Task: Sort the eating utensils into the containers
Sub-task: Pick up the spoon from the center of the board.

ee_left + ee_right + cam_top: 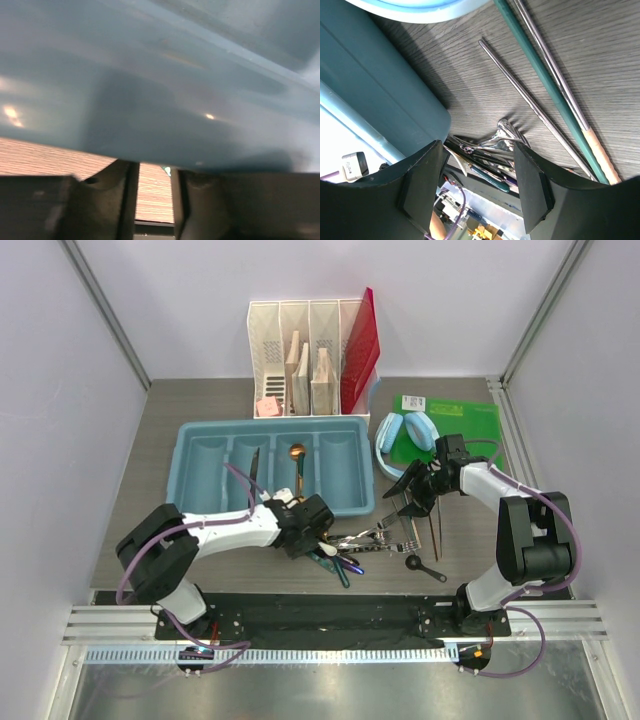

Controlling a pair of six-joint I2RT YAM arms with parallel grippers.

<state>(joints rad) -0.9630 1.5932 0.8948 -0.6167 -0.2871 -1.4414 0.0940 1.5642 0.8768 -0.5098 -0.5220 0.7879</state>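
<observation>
Two utensils are seen inside the light blue cutlery tray (207, 465): a dark knife (253, 464) in the second compartment from the left and a gold spoon (297, 458) in the third. Most of the cutlery is found on the table (150, 530), tangled in a heap (365, 540) just in front of the tray's near right corner. Thin chopsticks (540, 107) are laid out to the heap's right, near the headphones (405, 435).

The left gripper (155, 200) is held low against the tray's near wall, at the left edge of the heap. Only a narrow gap is seen between its fingers, and whether anything is pinched there cannot be told. The right gripper (477, 185) is held with its jaws spread wide and nothing between them, above the silver forks (495, 142) and beside the chopsticks.

Several failures are judged possible:
- The tray could be nudged or shoved back, since the left wrist is pressed so close to its wall.
- Interlocked neighbours could be dragged up with any piece lifted from the heap, then dropped into the wrong compartment or onto the table.
- A grasp on the right could be spoiled by the chopsticks, which are slim and smooth and could roll or slip out of the closing jaws.
- Two chopsticks could be taken at once, as they are lying close together
</observation>
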